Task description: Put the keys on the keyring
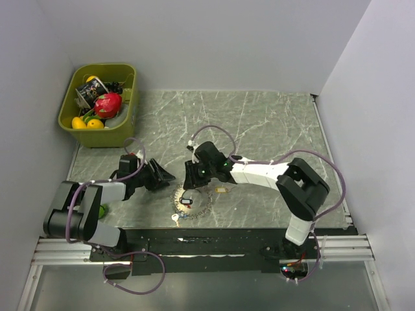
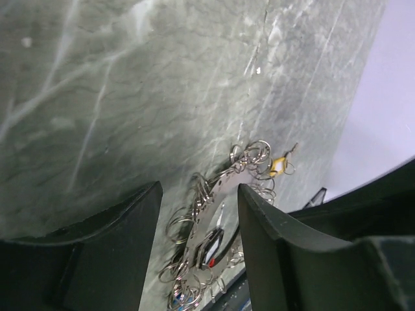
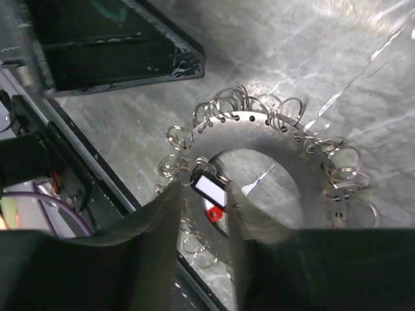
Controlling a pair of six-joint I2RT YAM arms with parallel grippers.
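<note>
**A:** When the scene is read from the front edge of the table outward, what is met first?

**B:** One pale key is found lying right at that edge, just in front of the keyring. One keyring is counted. It is a flat metal ring laid on the table, hung all round with many small wire loops.

**A:** What is seen inside it?

**B:** One dark-and-white key tag is seen in its centre hole. One red piece is touching that tag. Whether the red belongs to a separate tag cannot be told.

**A:** How are the two grippers set?

**B:** The right gripper is set over the hole from the far side. Its fingers are drawn close, with only a narrow gap between them. The dark-and-white tag is seen below and beyond the tips, not in that gap. The left gripper is held just beside the ring's far-left rim. Its fingers are spread and nothing is gripped between them. The ring is seen at a slant beyond their gap.

**A:** Are more loose keys or tags counted?

**B:** One yellow key tag is seen just right of the ring, apart from both grippers. One loose key is thus counted for certain, the pale one, and two key tags: dark-and-white and yellow.

**A:** And farthest off?

**B:** One green tub is placed at the far left corner. One red fruit and several yellow pieces are held in it, among other things too small to be made out.
</note>
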